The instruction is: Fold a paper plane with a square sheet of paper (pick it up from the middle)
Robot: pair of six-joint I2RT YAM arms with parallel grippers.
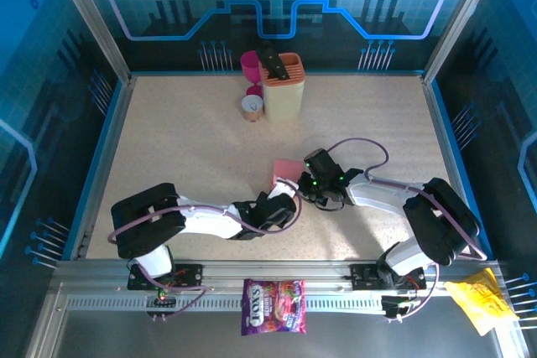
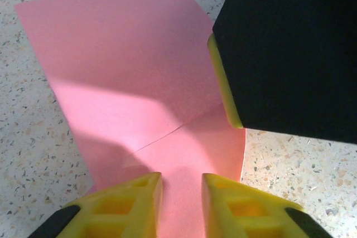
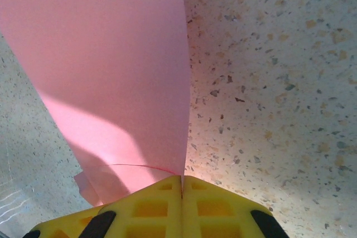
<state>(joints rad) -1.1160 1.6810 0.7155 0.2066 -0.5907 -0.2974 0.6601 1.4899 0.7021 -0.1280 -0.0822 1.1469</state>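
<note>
I see the square sheet of paper (image 2: 128, 71) (matte, thin, creased) running lengthwise away from the fingers. The right gripper (image 3: 181, 181) pinches it; the left gripper (image 2: 181, 181) is narrowly parted.

Shows pink paper sheet (image 2: 128, 76) on speckled table (image 2: 33, 154), faint crease across near end. Shows yellow fingers (image 2: 125, 204) of left gripper (image 2: 181, 181) slightly apart over near edge. Shows black block with yellow pad at sheet's side, seemingly right gripper (image 2: 226, 87).

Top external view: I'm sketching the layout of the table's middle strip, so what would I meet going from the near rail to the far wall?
purple candy bag → pink sheet of paper → beige holder
</note>
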